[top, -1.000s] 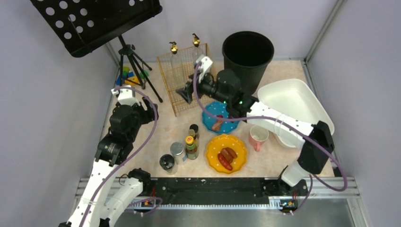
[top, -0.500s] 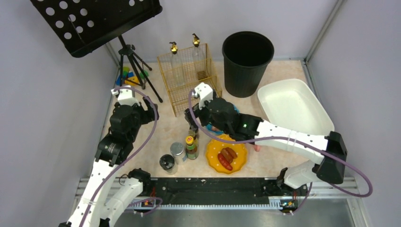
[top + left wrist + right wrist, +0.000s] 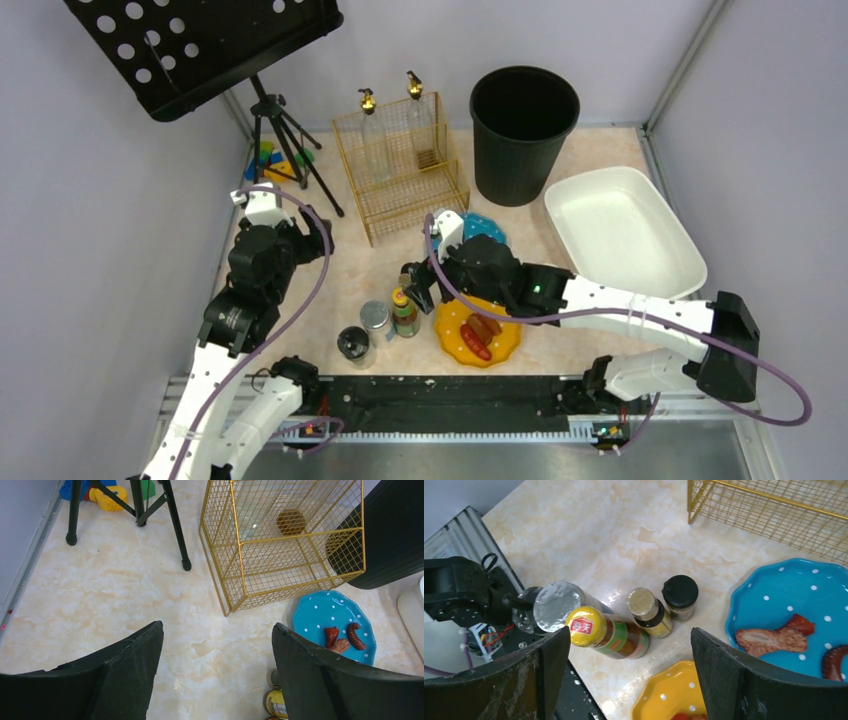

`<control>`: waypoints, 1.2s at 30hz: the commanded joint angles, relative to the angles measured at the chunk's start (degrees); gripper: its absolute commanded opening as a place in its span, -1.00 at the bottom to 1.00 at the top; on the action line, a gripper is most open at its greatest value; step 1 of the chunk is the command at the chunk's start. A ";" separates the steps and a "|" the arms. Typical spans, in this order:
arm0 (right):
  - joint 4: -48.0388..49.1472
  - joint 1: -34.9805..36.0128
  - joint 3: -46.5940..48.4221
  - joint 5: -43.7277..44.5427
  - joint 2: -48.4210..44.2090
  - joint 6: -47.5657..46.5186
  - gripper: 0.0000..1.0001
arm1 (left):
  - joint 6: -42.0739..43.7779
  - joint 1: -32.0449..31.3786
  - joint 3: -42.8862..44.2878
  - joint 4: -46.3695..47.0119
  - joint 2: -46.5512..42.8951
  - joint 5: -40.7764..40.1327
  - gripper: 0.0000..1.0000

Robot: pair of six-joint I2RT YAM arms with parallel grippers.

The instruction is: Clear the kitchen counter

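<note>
Four packed tight under right gripper [image 3: 630, 635] (wide, empty): yellow-cap bottle [image 3: 596, 630], gold-cap bottle [image 3: 644, 605], black-lid jar [image 3: 680, 592], foil-lid jar [image 3: 556, 605]. Closing on one likely topples neighbours. Left gripper [image 3: 217, 627] wide, empty; counter [image 3: 589, 540] below both.

On my screen a black bin [image 3: 524, 130] stands at the back, with a white tub [image 3: 622, 235] to its right and a gold wire rack [image 3: 405, 175] to its left holding two pourer-topped glass bottles [image 3: 370, 135]. A blue dotted plate [image 3: 320, 615] carries meat scraps [image 3: 342, 639], and a yellow plate [image 3: 450, 332] carries sausages [image 3: 478, 335]. Beside them I see a yellow-capped bottle [image 3: 599, 632], a black-lidded jar [image 3: 680, 597] and a foil-topped jar [image 3: 558, 606]. A tripod [image 3: 285, 135] stands at far left.
</note>
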 commanded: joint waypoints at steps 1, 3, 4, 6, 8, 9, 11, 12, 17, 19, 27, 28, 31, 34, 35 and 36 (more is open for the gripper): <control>3.94 2.24 0.33 -1.46 0.25 1.80 0.74 | 0.54 0.34 0.00 1.44 -0.31 0.31 0.67; 4.24 3.41 0.69 -1.26 1.63 1.54 0.73 | 0.55 0.34 -0.03 1.38 -0.27 0.29 0.67; 4.54 4.17 0.79 -1.06 2.19 1.28 0.73 | 0.55 0.34 -0.08 1.38 -0.30 0.37 0.67; 5.15 5.55 1.09 -0.22 2.99 0.68 0.73 | 0.55 0.34 -0.05 1.39 -0.23 0.33 0.67; 5.06 6.50 1.62 0.31 3.97 0.67 0.73 | 0.52 0.34 -0.04 1.42 -0.16 0.50 0.67; 4.97 6.91 1.88 0.64 4.53 0.60 0.73 | 0.48 0.34 -0.02 1.38 -0.11 0.53 0.67; 4.66 8.02 2.44 2.31 5.69 0.19 0.72 | 0.50 0.36 -0.05 1.39 -0.14 0.52 0.67; 4.47 8.49 2.72 3.12 6.27 -0.05 0.72 | 0.52 0.36 -0.05 1.38 -0.16 0.50 0.67; 4.84 9.46 3.09 5.24 8.46 0.00 0.59 | 0.54 0.34 -0.13 1.43 -0.16 0.43 0.67; 5.42 9.63 2.80 6.25 8.48 -0.03 0.53 | 0.49 0.34 -0.14 1.36 -0.01 0.54 0.67; 7.39 9.64 2.25 7.82 8.59 -0.45 0.34 | 0.48 0.38 -0.11 1.40 0.18 0.67 0.66; 7.40 9.67 2.35 7.77 8.69 -0.45 0.32 | 0.46 0.34 -0.08 1.43 0.26 0.68 0.66; 7.40 9.69 2.57 7.76 8.99 -0.55 0.22 | 0.46 0.34 -0.11 1.39 0.37 0.79 0.66; 8.85 9.66 2.89 7.72 9.65 -0.73 0.14 | 0.45 0.34 -0.09 1.41 0.42 0.83 0.66; 8.86 9.68 3.04 7.71 9.84 -0.85 0.11 | 0.46 0.34 -0.09 1.39 0.49 0.77 0.66; 8.87 9.62 3.10 7.71 10.08 -0.81 0.08 | 0.46 0.34 -0.13 1.43 0.50 0.81 0.66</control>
